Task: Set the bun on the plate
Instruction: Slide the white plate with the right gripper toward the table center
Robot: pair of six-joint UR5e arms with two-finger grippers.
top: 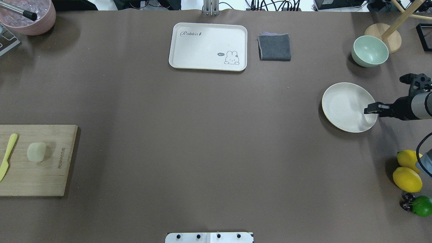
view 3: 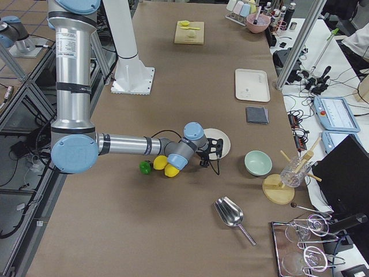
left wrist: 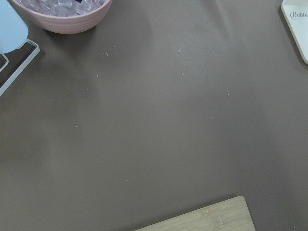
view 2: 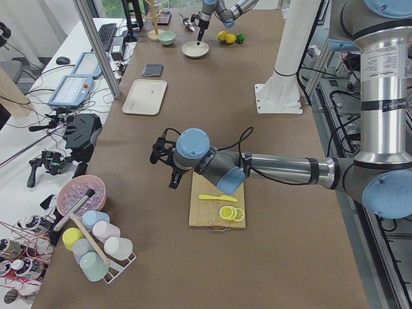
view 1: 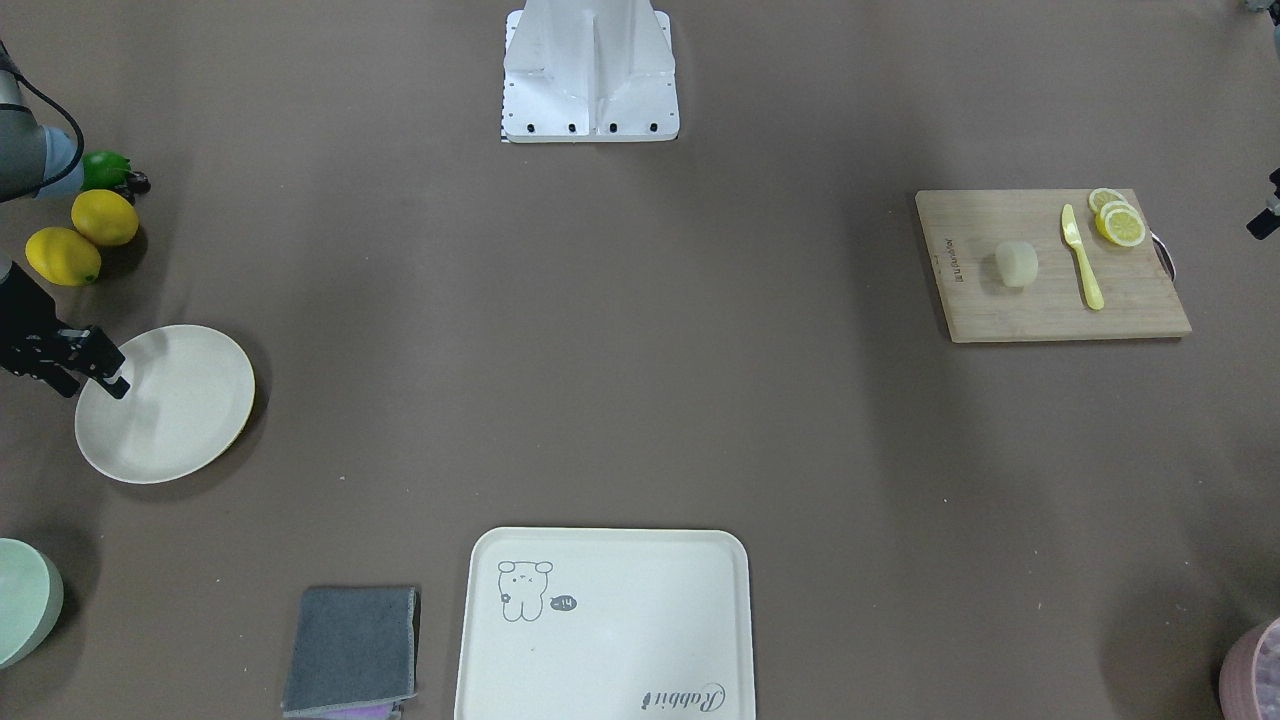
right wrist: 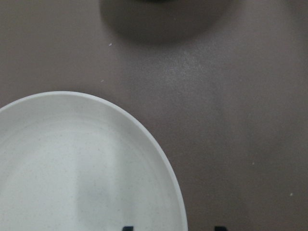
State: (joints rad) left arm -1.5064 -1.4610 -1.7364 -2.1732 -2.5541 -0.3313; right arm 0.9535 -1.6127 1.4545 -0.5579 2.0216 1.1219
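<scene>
Overhead exterior view shows the right gripper (top: 370, 109) at the rim of the plate (top: 341, 104). In its wrist view the two fingertips (right wrist: 127, 228) stand apart with the rim between them; whether they touch it I cannot tell. The left gripper (view 2: 174, 179) hangs near the wooden board (top: 50, 175), and it is open. The bun (top: 36, 152) lies on this board, beside a yellow knife (top: 7, 153), well apart from the plate.

Brown-covered desk (top: 202, 135). Far edge: cream tray (top: 202, 47), folded grey cloth (top: 274, 47) just beside. Robot's right: plate (top: 337, 101), green bowl (top: 369, 51) beyond it, two lemons (top: 407, 179) and lime (top: 422, 206) nearer robot. Robot's left: cutting board (top: 44, 175), pink bowl (top: 37, 23) at far corner.
</scene>
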